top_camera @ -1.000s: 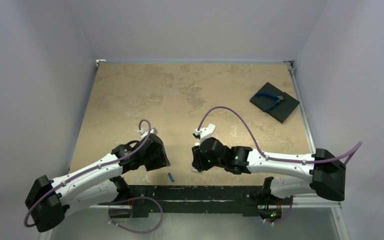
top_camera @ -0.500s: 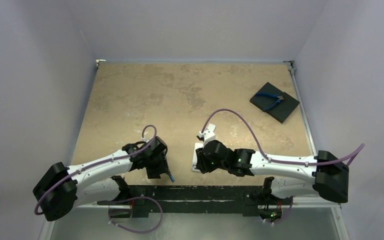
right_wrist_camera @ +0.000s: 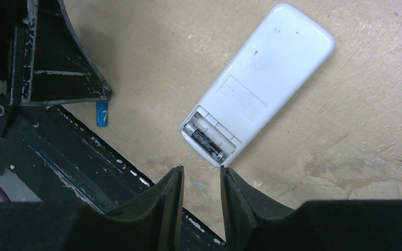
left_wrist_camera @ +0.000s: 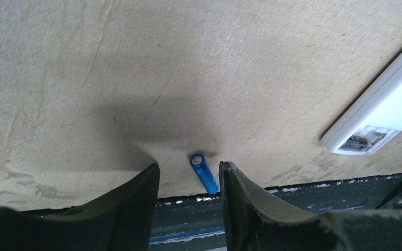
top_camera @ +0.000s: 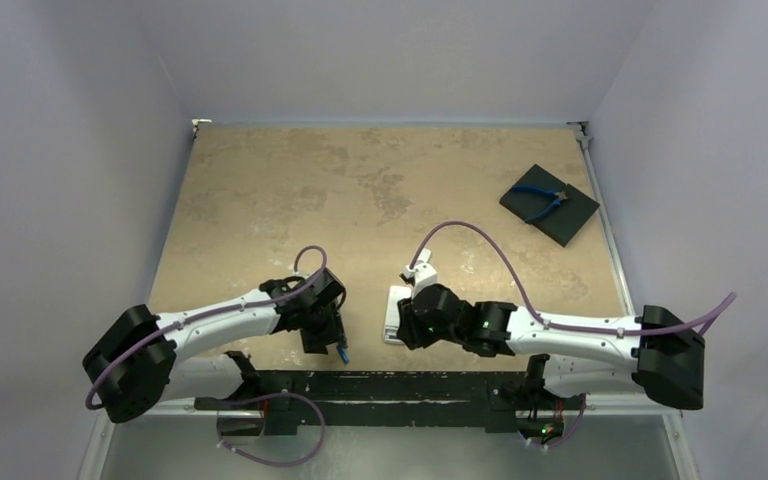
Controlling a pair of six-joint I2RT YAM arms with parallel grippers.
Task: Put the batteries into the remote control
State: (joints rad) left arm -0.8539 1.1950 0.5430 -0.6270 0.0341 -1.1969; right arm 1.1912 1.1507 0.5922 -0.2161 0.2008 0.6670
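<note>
The white rectangular plastic remote control lies back-up on the beige speckled tabletop, with its battery compartment uncovered at the end nearest my bases. One dark grey-black battery is seated in the compartment; the slot next to it shows bare white plastic. My right claw is positioned just off the compartment end of the remote. It is released: the fingers stand a narrow gap apart with nothing between them. The bright blue cylindrical battery lies flat on the tabletop to the left of the remote, near it but not touching. My left claw is placed over this battery, released, with one finger on each side of it. Whether either finger touches the battery I cannot tell. A black square pad carrying blue-handled pliers sits well apart from the remote, beyond it and to its right.
</note>
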